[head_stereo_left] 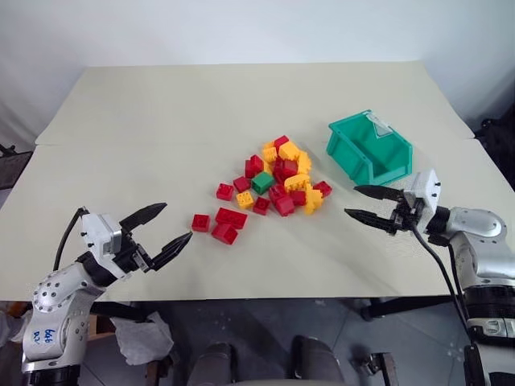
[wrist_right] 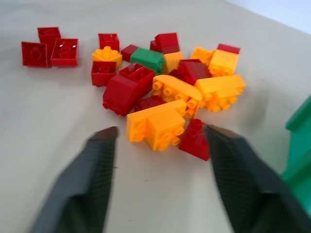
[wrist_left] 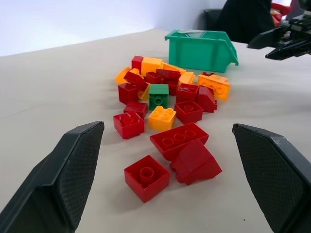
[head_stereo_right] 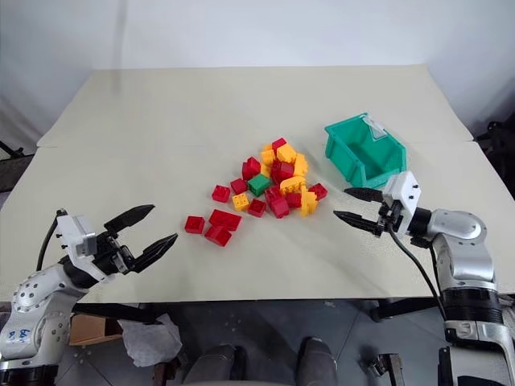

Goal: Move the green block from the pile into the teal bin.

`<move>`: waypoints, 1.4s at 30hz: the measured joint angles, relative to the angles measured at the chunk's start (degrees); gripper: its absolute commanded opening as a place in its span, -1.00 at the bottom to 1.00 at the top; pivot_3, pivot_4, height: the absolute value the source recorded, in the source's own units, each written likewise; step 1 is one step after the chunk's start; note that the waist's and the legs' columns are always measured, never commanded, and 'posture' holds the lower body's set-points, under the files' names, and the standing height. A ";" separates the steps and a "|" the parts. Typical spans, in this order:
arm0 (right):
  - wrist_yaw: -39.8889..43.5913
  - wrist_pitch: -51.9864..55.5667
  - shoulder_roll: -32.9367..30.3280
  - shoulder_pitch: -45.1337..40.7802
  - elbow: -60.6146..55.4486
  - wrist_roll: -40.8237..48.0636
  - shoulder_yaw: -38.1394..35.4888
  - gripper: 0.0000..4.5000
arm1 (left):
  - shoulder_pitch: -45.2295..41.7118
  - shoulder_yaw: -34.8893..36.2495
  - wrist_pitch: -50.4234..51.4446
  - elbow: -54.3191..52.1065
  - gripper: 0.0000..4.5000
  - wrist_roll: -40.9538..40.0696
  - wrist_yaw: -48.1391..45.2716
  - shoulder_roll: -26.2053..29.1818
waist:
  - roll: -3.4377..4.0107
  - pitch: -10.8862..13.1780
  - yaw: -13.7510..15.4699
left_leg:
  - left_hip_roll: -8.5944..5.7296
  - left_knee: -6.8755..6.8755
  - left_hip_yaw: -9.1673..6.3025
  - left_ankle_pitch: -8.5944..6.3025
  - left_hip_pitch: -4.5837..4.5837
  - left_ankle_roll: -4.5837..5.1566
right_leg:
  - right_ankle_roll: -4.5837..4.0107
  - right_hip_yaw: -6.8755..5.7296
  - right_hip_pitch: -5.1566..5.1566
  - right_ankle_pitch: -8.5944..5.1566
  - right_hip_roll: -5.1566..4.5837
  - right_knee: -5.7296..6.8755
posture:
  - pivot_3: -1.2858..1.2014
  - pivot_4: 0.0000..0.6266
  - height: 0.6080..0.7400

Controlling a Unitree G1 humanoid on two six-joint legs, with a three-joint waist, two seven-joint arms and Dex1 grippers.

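The green block [head_stereo_left: 262, 182] sat untouched in the middle of the pile, well left of the teal bin [head_stereo_left: 370, 148], with the right gripper [head_stereo_left: 368, 204] nearer than the left gripper [head_stereo_left: 159, 230], both empty with jaws spread.

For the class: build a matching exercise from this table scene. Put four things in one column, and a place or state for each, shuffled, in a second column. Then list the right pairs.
Column one:
1. green block
2. teal bin
3. left claw
4. right claw

Column two:
A. open, just in front of the bin, with nothing between its fingers
B. lying in the pile among red and yellow-orange bricks
C. standing on the table to the right of the pile
D. open, near the table's front edge, left of the bricks

Pairs: 1-B, 2-C, 3-D, 4-A
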 measured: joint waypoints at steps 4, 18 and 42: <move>0.04 5.05 0.37 -8.41 -0.49 -2.35 5.80 0.99 | -0.17 -0.25 0.34 -0.13 1.00 -0.02 -0.92 0.49 | 0.00 0.00 -0.19 | 0.03 0.01 -0.05 0.00 0.00 -0.01 | 0.00 -0.02 0.00 0.00 0.01 0.04 | 0.03 -0.52 1.00; -6.27 22.60 20.58 -35.52 19.46 -14.69 23.14 0.99 | -0.70 -2.66 1.27 -0.68 1.00 -0.02 -0.59 -0.17 | 0.01 0.00 -0.35 | 0.01 0.00 -0.14 -0.03 -0.09 -0.05 | 0.00 -0.07 -0.08 0.00 0.01 0.11 | 0.03 -0.52 1.00; -22.58 25.97 27.64 -39.72 33.43 -20.61 19.82 0.99 | 0.88 -3.92 0.69 -2.56 1.00 0.02 1.56 -1.85 | 0.01 0.00 -0.63 | 0.06 -0.04 -0.11 -0.06 -0.07 -0.11 | 0.00 -0.04 -0.12 0.00 0.09 0.12 | 0.03 -0.52 1.00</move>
